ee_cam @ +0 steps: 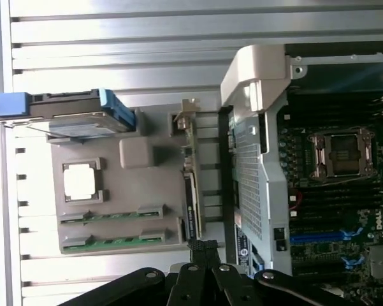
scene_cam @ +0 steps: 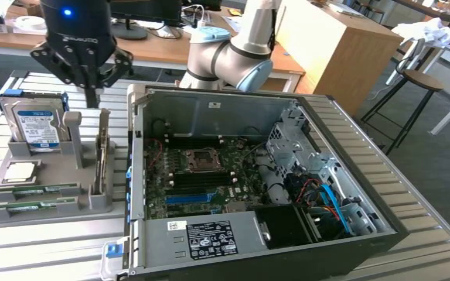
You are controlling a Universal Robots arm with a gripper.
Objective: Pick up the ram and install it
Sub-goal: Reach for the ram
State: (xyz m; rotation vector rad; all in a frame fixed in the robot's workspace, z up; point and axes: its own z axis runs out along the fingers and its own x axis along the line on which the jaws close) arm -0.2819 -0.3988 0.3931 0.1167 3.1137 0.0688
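Green ram sticks: two stand on edge, side by side in the slots of the grey holder tray [scene_cam: 53,218], along its edge farthest from the hard drive [scene_cam: 37,126]. First ram stick [scene_cam: 37,190] lies just inside that edge's neighbour slot; second ram stick [scene_cam: 26,206] lies closest to the edge.
Gripper: the gripper [scene_cam: 92,101] hangs high above the upright card's side of the tray, well apart from both sticks.
Pincer state: fingers drawn together, nothing between them; the wrist view [ee_cam: 202,247] shows the tips meeting.
Progress: judged as the very start. Neither stick is lifted or touched, and the memory slots [scene_cam: 201,178] on the motherboard [scene_cam: 209,193] look unfilled.
Left to do: grasp, carry and seating all remain.
Tray neighbours: processor chip [scene_cam: 19,171] sits just beside the first stick, towards the hard drive. The upright card stands along the tray edge facing the computer case [scene_cam: 209,111].
Open room: air above both sticks is free. The case wall rises just beside the tray; inside, the slots sit beside the CPU socket [scene_cam: 204,157] with cables and the drive cage near, so room there looks tight.
Support: slatted metal table [scene_cam: 37,252] carries tray and case.
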